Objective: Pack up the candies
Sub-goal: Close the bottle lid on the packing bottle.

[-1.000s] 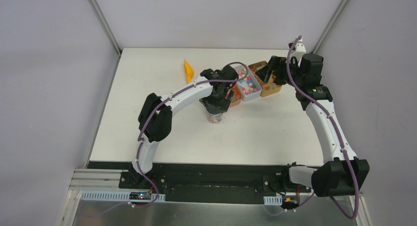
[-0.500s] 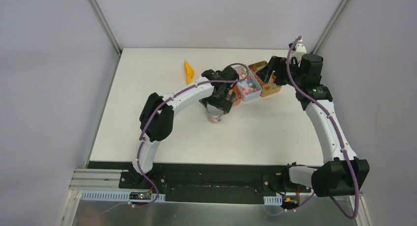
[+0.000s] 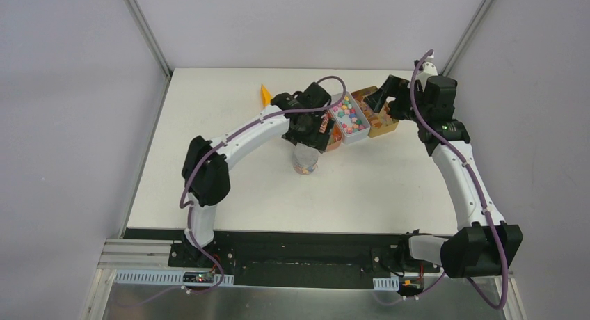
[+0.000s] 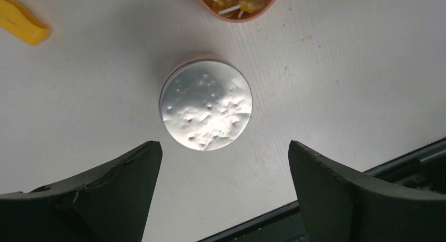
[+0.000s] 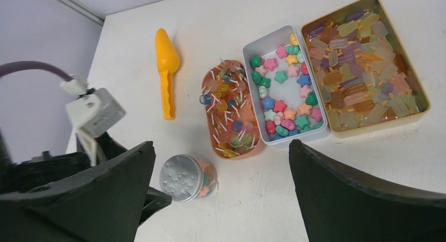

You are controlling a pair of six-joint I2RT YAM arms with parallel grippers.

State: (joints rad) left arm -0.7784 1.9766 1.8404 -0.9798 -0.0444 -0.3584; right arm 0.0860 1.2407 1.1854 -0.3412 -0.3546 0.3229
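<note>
Gleaming silver lid (image 4: 206, 105) over jarred candies (image 5: 206, 180)

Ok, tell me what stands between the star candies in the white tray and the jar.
The silver lid closes the jar, so the candies cannot go in. The open left gripper hangs right above that lid.

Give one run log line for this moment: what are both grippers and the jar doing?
left gripper: open, above jar | right gripper: open, empty | jar: upright, lid on, candies inside

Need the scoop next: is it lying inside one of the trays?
No, the scoop lies on the table, apart from the orange tray.
</note>
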